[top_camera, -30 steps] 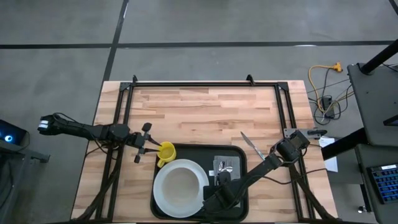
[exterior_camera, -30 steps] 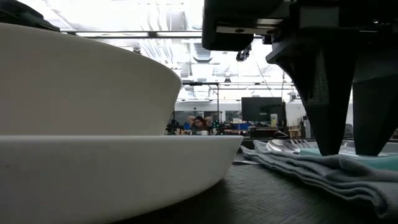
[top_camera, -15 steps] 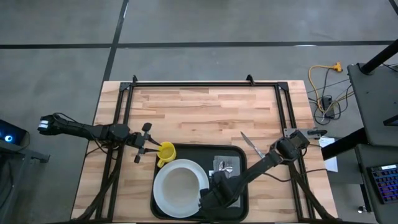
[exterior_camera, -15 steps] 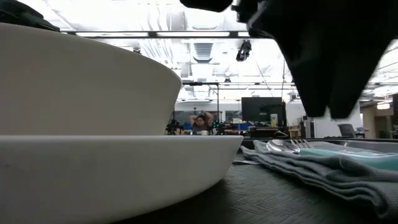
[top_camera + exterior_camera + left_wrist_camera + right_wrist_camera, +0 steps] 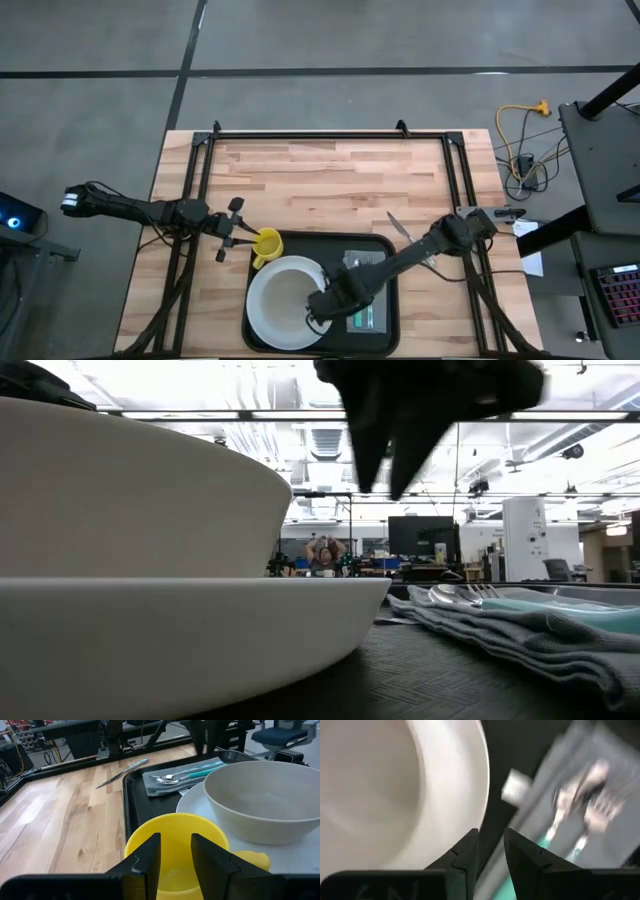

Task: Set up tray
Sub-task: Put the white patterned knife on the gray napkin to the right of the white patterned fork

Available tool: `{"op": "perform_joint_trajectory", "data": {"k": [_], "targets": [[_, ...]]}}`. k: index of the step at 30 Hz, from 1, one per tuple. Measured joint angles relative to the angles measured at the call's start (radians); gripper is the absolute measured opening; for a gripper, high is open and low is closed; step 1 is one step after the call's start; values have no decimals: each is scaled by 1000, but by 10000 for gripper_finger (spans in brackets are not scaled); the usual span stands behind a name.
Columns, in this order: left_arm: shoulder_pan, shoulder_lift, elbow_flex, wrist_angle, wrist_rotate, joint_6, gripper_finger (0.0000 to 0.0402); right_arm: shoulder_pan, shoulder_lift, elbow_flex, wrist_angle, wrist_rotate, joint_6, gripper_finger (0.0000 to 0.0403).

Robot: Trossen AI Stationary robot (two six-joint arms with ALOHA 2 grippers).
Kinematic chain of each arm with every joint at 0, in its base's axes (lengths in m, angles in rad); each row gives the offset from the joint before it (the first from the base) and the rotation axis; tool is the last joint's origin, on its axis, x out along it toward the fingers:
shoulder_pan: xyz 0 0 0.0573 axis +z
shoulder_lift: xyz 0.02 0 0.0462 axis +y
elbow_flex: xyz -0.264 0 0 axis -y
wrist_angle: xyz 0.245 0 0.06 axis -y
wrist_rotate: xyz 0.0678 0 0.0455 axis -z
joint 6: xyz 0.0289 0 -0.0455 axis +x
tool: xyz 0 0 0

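Note:
The black tray (image 5: 330, 245) lies at the table's near edge. On it stand a white plate (image 5: 262, 320) bearing a white bowl (image 5: 265, 805), and a grey napkin (image 5: 365, 262) with a spoon (image 5: 170, 779) and fork on top. A yellow cup (image 5: 268, 245) stands upright at the tray's far left corner. My left gripper (image 5: 175, 845) is at the cup's left side, fingers narrowly apart over its rim. My right gripper (image 5: 322, 305) hangs in the air over the plate's right rim, narrowly open and empty, raised well above the tray in the low view (image 5: 388, 475). My left gripper reaches level from the table's left toward the yellow cup's rim (image 5: 175, 820). I cannot tell whether its fingers touch the cup.
A knife (image 5: 403, 232) lies on the wood just right of the tray's far right corner. Black frame rails run along the table's far, left and right sides (image 5: 300, 135). Bare wood stretches across the far half of the table (image 5: 330, 175).
My right gripper has risen from just above the napkin's near end and moved toward the table's left, to over the plate's right rim. The napkin and cutlery stay where they were.

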Motion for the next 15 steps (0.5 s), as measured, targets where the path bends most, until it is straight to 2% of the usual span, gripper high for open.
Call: {"op": "perform_joint_trajectory", "data": {"k": [2, 6, 15], "targets": [[0, 0, -1, 0, 0, 0, 94, -21, 0, 7, -3, 52, -62, 87], [0, 0, -1, 0, 0, 0, 94, -81, -3, 15, -36, 59, -149, 81], [0, 0, 0, 0, 0, 0, 94, -159, -14, 8, -171, 120, -215, 67]]}}
